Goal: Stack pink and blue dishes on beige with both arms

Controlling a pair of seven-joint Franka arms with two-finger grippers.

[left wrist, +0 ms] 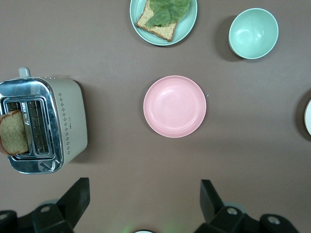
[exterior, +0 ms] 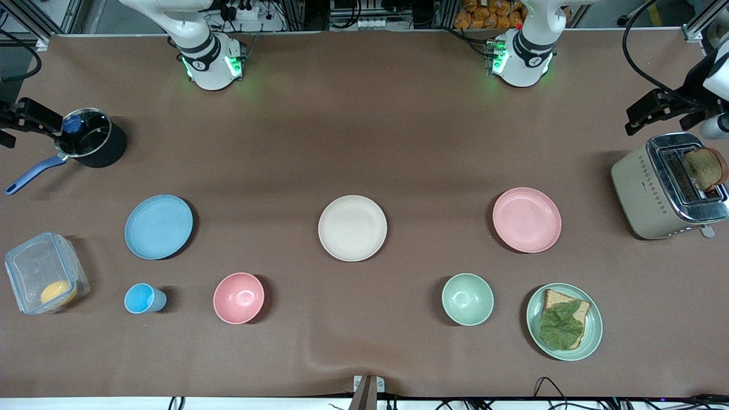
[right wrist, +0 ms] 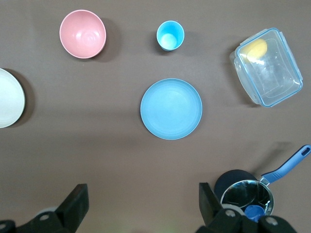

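1. The beige plate [exterior: 352, 228] lies bare at the middle of the table [exterior: 364, 142], with nothing stacked on it.
2. The blue plate [exterior: 159, 226] sits toward the right arm's end, the pink plate [exterior: 527, 219] toward the left arm's end, each well apart from the beige one.
3. The left gripper [left wrist: 143, 204] hangs high over the table with the pink plate below it, fingers spread wide and holding nothing.
4. The right gripper [right wrist: 141, 204] hangs likewise with the blue plate below it, fingers apart and empty.
5. Nearer the front camera stand a blue cup [exterior: 143, 298], a pink bowl [exterior: 238, 298], a green bowl [exterior: 467, 299] and a green plate [exterior: 592, 327] carrying bread [exterior: 578, 310] topped with what looks like a lettuce leaf [exterior: 560, 324].
6. A toaster [exterior: 638, 191] with a slice [exterior: 705, 167] in it stands at the left arm's end; a saucepan [exterior: 91, 139] and a clear lidded box [exterior: 42, 273] at the right arm's end.
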